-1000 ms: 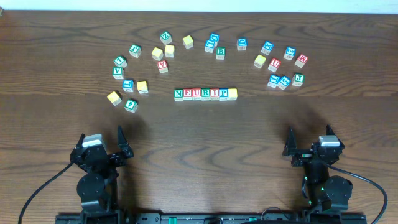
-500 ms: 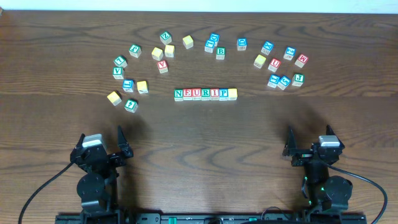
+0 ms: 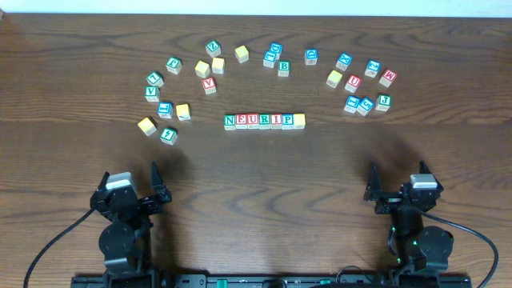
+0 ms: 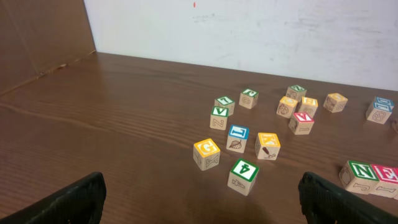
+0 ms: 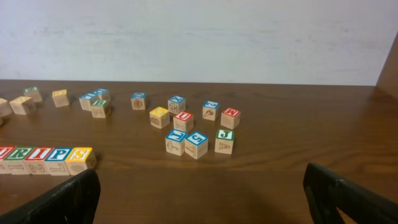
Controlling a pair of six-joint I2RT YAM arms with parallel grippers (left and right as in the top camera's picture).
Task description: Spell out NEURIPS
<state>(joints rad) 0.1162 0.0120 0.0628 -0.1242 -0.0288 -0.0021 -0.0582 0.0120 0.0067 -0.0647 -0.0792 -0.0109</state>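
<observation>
A row of seven small wooden cubes lies side by side at the table's middle, reading N, E, U, R, I, P and ending in a yellow-topped cube. The right wrist view shows an S on that yellow cube. The left wrist view catches the row's start, a green N and a red E. My left gripper sits near the front left, open and empty, its dark fingers far apart. At the front right, my right gripper is likewise open with nothing between its fingers.
Loose lettered cubes lie in an arc behind the row: a left group with a V cube, a middle group with a B cube, and a right group with a spare red U cube and a J cube. A white wall backs the table.
</observation>
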